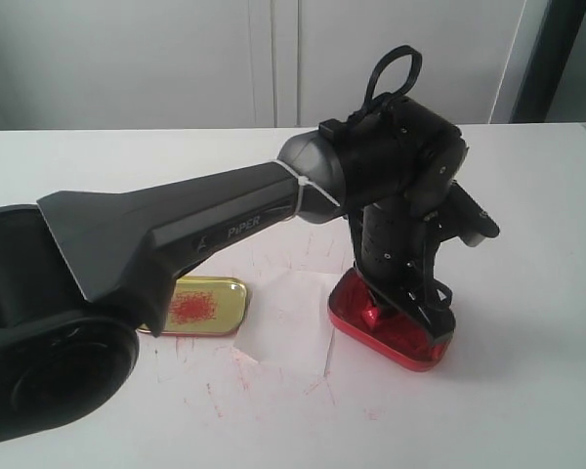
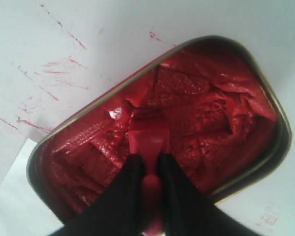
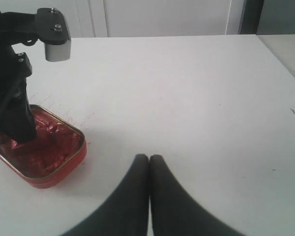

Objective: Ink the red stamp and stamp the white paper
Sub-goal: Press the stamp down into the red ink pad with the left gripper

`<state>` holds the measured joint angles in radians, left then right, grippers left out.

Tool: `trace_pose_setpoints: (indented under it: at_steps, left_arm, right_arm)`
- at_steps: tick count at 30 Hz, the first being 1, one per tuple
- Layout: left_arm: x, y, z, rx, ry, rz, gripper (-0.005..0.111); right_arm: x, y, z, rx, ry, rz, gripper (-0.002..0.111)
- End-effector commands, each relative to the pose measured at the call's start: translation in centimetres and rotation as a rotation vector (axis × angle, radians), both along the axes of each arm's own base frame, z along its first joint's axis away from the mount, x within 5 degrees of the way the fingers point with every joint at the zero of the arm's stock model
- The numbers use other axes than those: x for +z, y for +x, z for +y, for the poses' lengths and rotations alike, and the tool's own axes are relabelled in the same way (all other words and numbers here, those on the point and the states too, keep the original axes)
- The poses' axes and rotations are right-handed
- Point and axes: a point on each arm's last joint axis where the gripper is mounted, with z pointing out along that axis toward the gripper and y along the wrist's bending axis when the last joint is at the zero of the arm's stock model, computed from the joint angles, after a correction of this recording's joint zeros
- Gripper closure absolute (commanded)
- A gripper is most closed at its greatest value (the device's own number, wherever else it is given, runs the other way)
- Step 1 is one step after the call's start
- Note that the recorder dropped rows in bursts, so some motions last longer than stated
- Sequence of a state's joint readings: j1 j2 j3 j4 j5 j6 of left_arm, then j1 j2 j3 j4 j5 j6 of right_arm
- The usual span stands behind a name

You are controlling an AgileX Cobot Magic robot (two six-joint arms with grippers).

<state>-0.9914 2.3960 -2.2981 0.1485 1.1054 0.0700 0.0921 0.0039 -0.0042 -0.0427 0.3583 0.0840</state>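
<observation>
**Left gripper holds the red stamp in the ink tin**

The red stamp is inside the open rectangular red tin of ink paste, its wider end down against the crumpled red paste. The left gripper points down into the tin, its black fingers closed narrowly on the stamp's handle.

In the exterior view the tin sits right of centre on the white tabletop. The white paper lies flat just beside the tin's left edge. A shallow gold tray with a red smear in its middle lies on the paper's other side. Thin red scratch marks dot the table around them.

The right gripper is well apart from the tin, over bare table. Its two fingertips are pressed together and hold nothing.
</observation>
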Motion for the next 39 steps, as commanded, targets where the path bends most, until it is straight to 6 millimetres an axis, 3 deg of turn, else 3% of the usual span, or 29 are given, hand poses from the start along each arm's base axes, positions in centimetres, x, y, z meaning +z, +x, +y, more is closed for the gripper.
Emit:
trace_pose_setpoints:
  at_steps: [1,4,15,34,39]
  left_arm:
    - [-0.6,0.0,0.1,0.021,0.024,0.019,0.107]
    - [-1.4,0.0,0.0,0.024,0.04,0.03,0.107]
    - [-1.2,-1.5,-1.2,-0.023,0.077,-0.075,0.107]
    - [-1.1,-1.9,-1.4,0.013,0.106,-0.13,0.107]
    - [-2.1,-2.6,-1.9,-0.007,0.13,-0.136,0.107]
  right_arm:
    - [0.0,0.0,0.0,-0.002,-0.007,-0.013,0.108]
    - [0.0,0.0,0.0,-0.002,-0.007,-0.013,0.108]
    - [0.0,0.0,0.0,-0.002,-0.007,-0.013,0.108]
    - [0.0,0.0,0.0,-0.002,-0.007,-0.013,0.108]
    - [0.0,0.0,0.0,-0.002,-0.007,-0.013,0.108]
